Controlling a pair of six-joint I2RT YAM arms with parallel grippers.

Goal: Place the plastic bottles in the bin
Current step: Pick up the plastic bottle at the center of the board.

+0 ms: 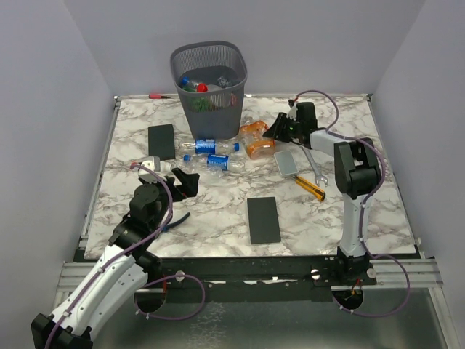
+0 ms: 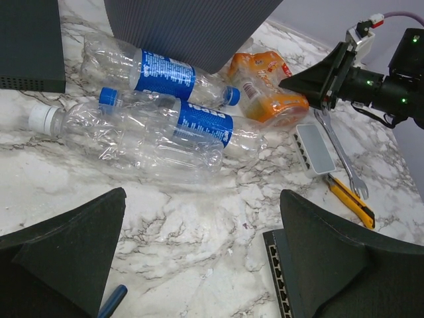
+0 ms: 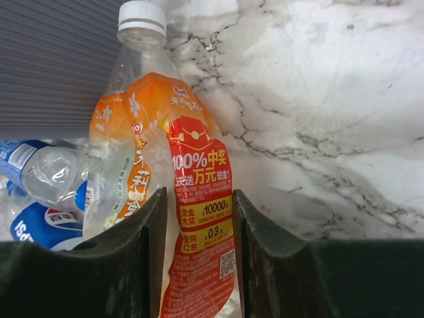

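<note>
Three clear bottles (image 2: pixel 159 126) lay at the bin's (image 1: pixel 218 116) six o'clock. The right tool (image 3: pixel 199 199) pinched one orange bottle (image 3: pixel 152 132). The left tool (image 2: pixel 202 193) gaped wide above the table (image 2: pixel 199 265).

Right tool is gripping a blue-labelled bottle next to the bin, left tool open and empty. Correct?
Not quite: the right tool grips an orange bottle, not a blue-labelled one, as the right wrist view shows. It does lie next to the bin, and the left tool is open and empty.
</note>
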